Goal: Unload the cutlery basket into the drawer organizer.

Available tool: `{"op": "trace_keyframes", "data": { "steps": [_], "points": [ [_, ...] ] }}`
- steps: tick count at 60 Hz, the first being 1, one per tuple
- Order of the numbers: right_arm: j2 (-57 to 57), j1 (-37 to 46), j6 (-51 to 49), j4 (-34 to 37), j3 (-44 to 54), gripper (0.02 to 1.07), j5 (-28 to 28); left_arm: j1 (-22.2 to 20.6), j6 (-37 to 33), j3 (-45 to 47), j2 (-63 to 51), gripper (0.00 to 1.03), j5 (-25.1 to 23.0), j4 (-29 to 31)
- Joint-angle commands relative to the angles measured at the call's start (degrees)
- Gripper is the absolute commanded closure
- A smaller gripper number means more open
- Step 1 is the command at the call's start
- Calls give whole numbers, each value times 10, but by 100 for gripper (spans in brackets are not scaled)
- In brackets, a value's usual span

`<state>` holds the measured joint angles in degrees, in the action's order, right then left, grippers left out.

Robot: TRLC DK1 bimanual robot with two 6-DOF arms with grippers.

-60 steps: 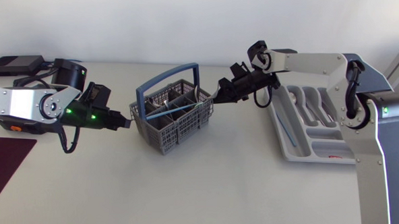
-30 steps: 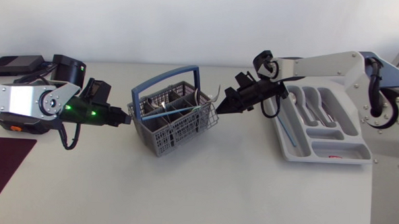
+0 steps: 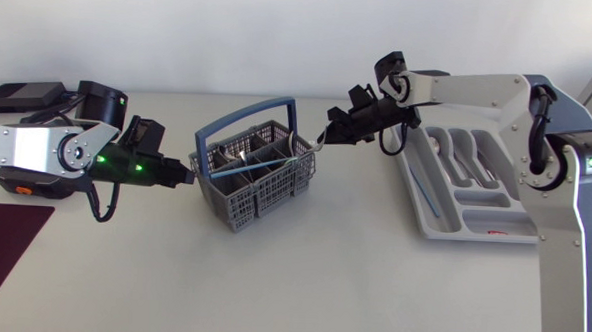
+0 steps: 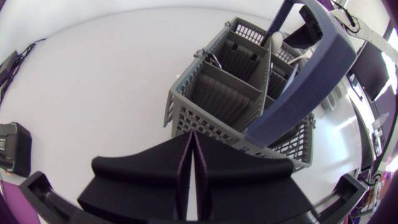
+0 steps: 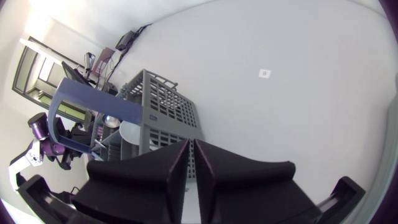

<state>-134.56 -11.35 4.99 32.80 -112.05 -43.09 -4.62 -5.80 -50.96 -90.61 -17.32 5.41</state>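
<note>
White tabletop: cutlery basket (image 3: 260,194) left of centre, drawer organizer (image 3: 473,230) at right. Left gripper (image 3: 186,173) and right gripper (image 3: 327,135) clenched, seemingly empty, flanking it. Cutlery (image 3: 244,165) inside probably light, stiff, slick; best pinched mid-handle.

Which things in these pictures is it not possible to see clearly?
- The cutlery in the basket: head view, too small and behind its walls.
- Whether the right tool holds anything: right wrist view, the tool itself covers its tip.
- The drawer organizer edge nearest the right arm base: head view, behind that arm.
</note>
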Motion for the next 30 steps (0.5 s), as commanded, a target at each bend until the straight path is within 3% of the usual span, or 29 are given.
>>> {"op": "trace_keyframes", "data": {
  "steps": [1,12,30],
  "points": [
    [-35,-10,27,9,-32,94,-3,-2,11,-1,-7,99,-5,-4],
    [-34,-22,10,39,-29,94,-38,-6,10,-4,-10,99,-4,-4],
    [50,-23,-37,33,119,94,-72,-23,10,-11,-17,99,-5,-4]
  ]
}}
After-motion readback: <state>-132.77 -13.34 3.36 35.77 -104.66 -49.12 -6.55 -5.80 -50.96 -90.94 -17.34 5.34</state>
